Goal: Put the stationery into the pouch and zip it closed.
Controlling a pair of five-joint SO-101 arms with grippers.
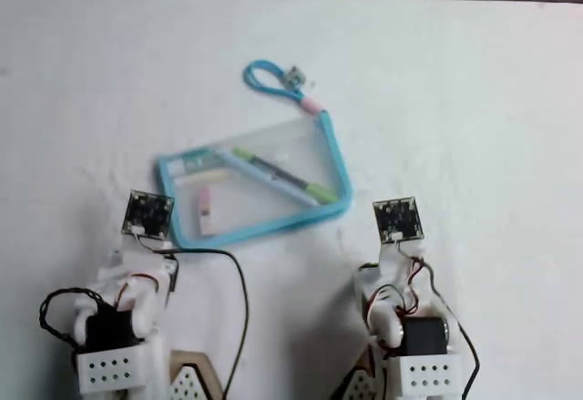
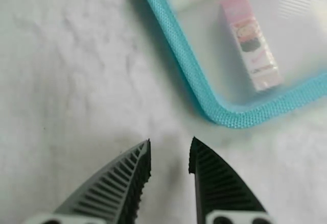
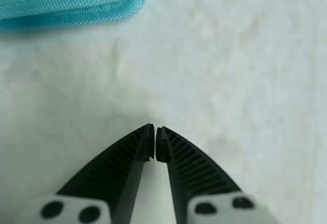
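We see pouch (image 2: 178, 50) lying flat | left gripper (image 2: 169, 155) slightly parted, empty | right gripper (image 3: 155, 143) pressed together, holding nothing

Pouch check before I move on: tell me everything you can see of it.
The pouch is a flat rectangle with a clear plastic face and turquoise mesh-like fabric edging. A turquoise loop strap and a pink tab leave its far corner. It lies askew on the white table, holding pens and a small pink box. I cannot tell whether the zip is shut. The left hand and right hand sit near it, not touching.
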